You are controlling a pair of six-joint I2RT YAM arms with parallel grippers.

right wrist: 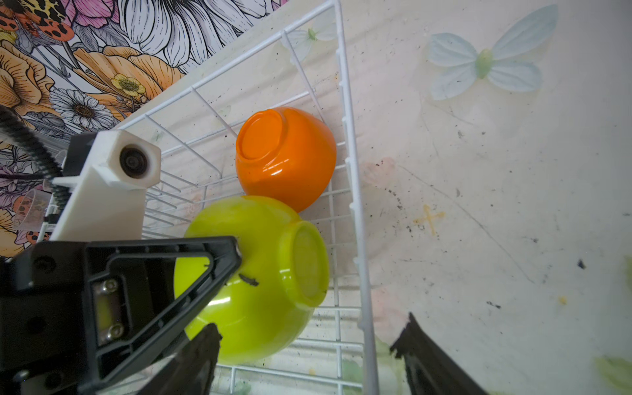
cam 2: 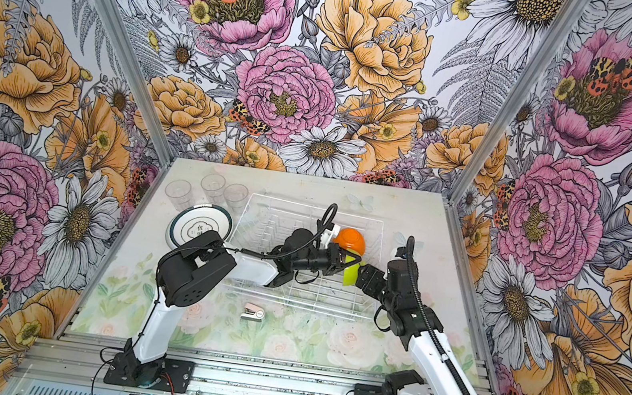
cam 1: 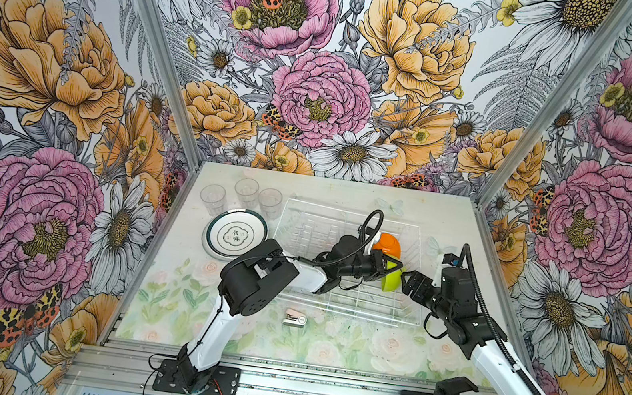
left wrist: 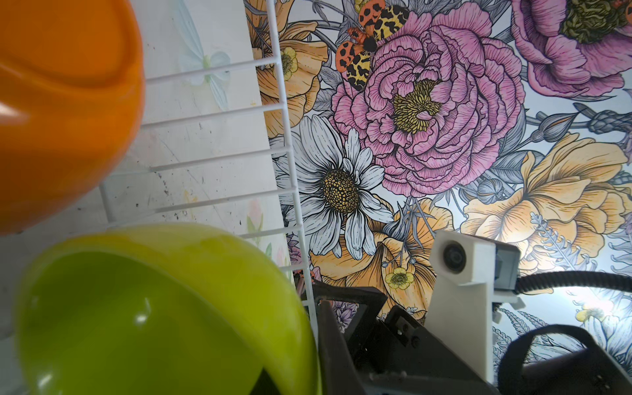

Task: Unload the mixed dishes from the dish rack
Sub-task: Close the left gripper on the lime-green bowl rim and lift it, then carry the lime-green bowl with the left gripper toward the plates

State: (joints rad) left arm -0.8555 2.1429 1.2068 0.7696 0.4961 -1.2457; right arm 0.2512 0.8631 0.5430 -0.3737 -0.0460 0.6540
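The white wire dish rack (cam 1: pixel 314 227) (cam 2: pixel 273 218) stands mid-table. At its right end an orange bowl (cam 1: pixel 389 244) (cam 2: pixel 351 240) (right wrist: pixel 290 157) lies upside down. Beside it the lime-green bowl (cam 1: pixel 392 278) (cam 2: pixel 349 275) (left wrist: pixel 136 325) (right wrist: pixel 273 273) is tipped on its side. My left gripper (cam 1: pixel 388 268) (cam 2: pixel 342 265) (left wrist: pixel 294 379) reaches across the rack and is shut on that bowl's rim, one finger (right wrist: pixel 205 260) on the outer wall. My right gripper (cam 1: pixel 409 283) (cam 2: pixel 368 278) (right wrist: pixel 307 355) is open at the rack's right wall, holding nothing.
Left of the rack, a teal-rimmed plate (cam 1: pixel 236 233) (cam 2: pixel 198 228) lies on the table, with three clear tumblers (cam 1: pixel 246 191) (cam 2: pixel 213 184) behind it. A small pink-white stapler-like object (cam 1: pixel 294 318) (cam 2: pixel 254 311) lies in front of the rack.
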